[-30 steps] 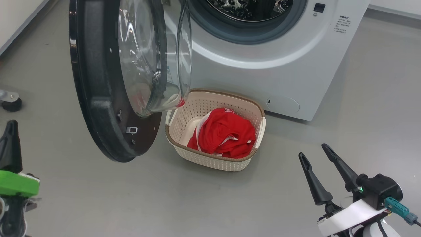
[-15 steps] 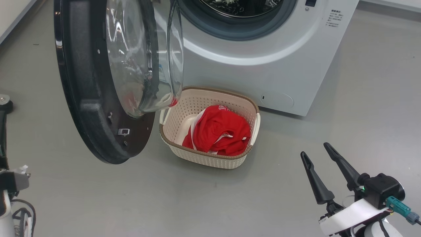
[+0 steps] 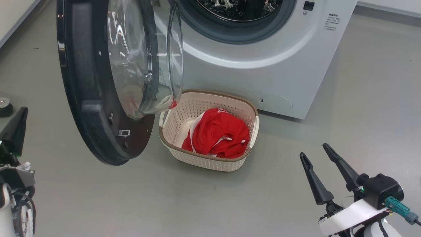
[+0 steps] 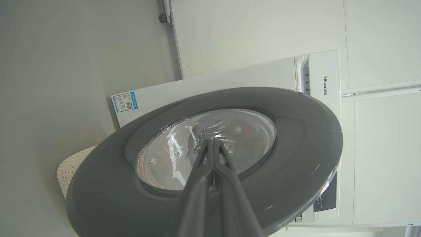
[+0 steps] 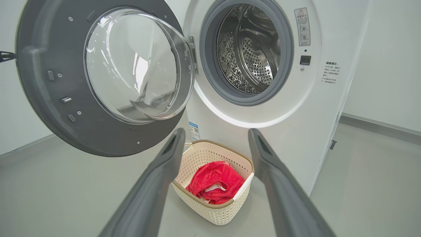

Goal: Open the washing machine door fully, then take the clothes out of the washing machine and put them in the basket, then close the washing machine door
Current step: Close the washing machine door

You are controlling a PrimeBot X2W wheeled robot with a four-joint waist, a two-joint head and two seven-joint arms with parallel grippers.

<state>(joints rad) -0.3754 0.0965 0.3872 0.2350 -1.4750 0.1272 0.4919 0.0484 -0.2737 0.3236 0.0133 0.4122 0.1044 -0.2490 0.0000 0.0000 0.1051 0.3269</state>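
door (image 3: 85,82) open, hanging left of the washer (image 3: 263,75) mouth. red clothes (image 3: 220,131) lie in the basket (image 3: 210,163) on the floor (image 3: 131,197) just before the washer, beside the door's lower edge. left gripper (image 4: 213,142) clenched, empty, aimed at the door's outer face. right gripper (image 3: 314,150) released, spread wide, well apart from the basket.

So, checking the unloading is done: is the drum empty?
Empty, as far as shows: the drum is bare steel, and the clothes lie in the basket.
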